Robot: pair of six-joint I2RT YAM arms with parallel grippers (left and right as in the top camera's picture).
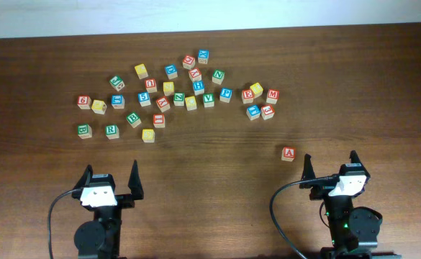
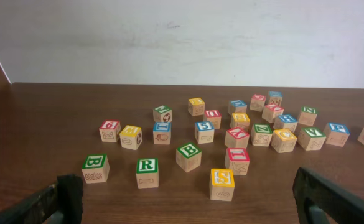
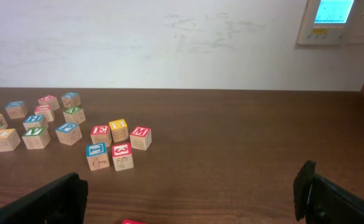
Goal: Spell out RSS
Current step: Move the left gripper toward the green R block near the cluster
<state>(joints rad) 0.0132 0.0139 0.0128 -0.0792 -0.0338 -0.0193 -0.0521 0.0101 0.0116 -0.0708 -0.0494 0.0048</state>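
Note:
A green R block (image 1: 111, 131) and a yellow S block (image 1: 148, 135) stand at the near left edge of the scattered letter blocks. In the left wrist view the R block (image 2: 147, 172) and the S block (image 2: 222, 183) are just ahead of the fingers. I cannot pick out a second S for sure. My left gripper (image 1: 111, 173) (image 2: 188, 205) is open and empty, just short of these blocks. My right gripper (image 1: 329, 160) (image 3: 191, 199) is open and empty, beside a lone red A block (image 1: 288, 154).
Several coloured letter blocks are spread across the far middle of the brown table (image 1: 383, 86). A green B block (image 1: 85, 131) stands left of the R. A small group with a red M block (image 3: 140, 137) lies ahead and left of the right gripper.

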